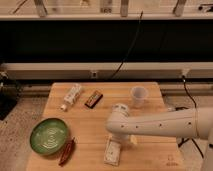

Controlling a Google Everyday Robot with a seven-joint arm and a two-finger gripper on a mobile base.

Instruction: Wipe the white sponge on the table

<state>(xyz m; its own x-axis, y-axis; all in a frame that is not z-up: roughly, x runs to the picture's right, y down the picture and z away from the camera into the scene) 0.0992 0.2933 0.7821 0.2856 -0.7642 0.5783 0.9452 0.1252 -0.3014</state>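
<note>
My arm reaches in from the right over the table, its white wrist bent down near the front edge. The gripper points down at the tabletop with its fingers apart. Right under it lies a small off-white pad, the white sponge. It sits between the fingers or just below them, and I cannot tell whether they touch it. Part of the pad is hidden by the gripper.
A green bowl sits at the front left with a reddish-brown object beside it. A white capped packet and a brown bar lie at the back left. A white cup stands at the back right.
</note>
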